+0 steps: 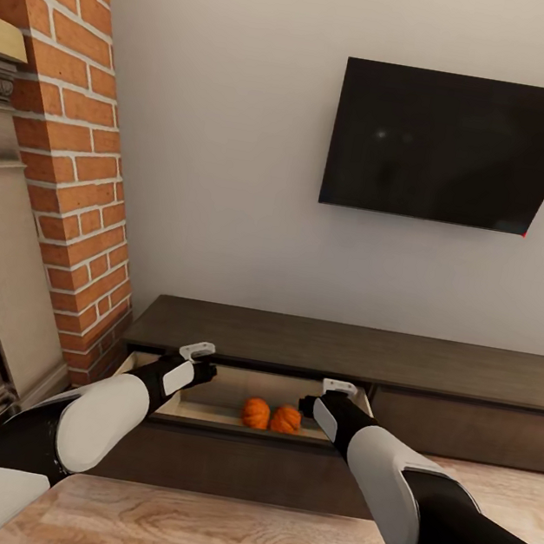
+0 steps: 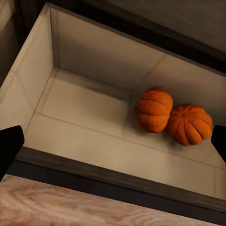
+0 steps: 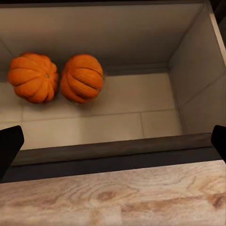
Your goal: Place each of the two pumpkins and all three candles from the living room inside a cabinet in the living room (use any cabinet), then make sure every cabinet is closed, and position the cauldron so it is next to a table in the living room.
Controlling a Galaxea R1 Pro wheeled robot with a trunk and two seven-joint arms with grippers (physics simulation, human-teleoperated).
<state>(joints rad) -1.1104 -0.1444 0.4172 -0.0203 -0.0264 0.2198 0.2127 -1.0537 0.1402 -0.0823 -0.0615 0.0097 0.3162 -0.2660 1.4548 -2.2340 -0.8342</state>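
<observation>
Pumpkins: two orange ribbed fruits lie touching side by side on the pale floor of the open drawer (image 1: 228,385) in the cabinet (image 1: 347,351), the long dark-brown unit beneath the wall-mounted television (image 1: 454,149). In the head view the left pumpkin (image 1: 255,412) and the right pumpkin (image 1: 286,418) sit toward the drawer's right half, close to its back wall. The left wrist view shows the same pair, one pumpkin (image 2: 154,109) nearer the drawer's back wall and the other (image 2: 190,124) just beside it.

Left arm: extended forward and slightly inward from the lower left, white forearm shell leading to a black wrist. The left gripper (image 1: 198,359) hangs over the drawer's left part, well apart from the pumpkins. Its two dark fingertips (image 2: 9,146) appear at opposite edges of the left wrist view, spread wide with nothing between them.

Right arm: reaches forward from the lower right at a similar angle. The right gripper (image 1: 334,392) hovers above the drawer's right end, near the right pumpkin but not touching it. Its fingertips (image 3: 9,147) likewise stand far apart and hold nothing.

Surroundings: a red-brick fireplace column (image 1: 75,153) rises left of the cabinet; a light wood-grained surface (image 1: 213,535) lies in the foreground.
</observation>
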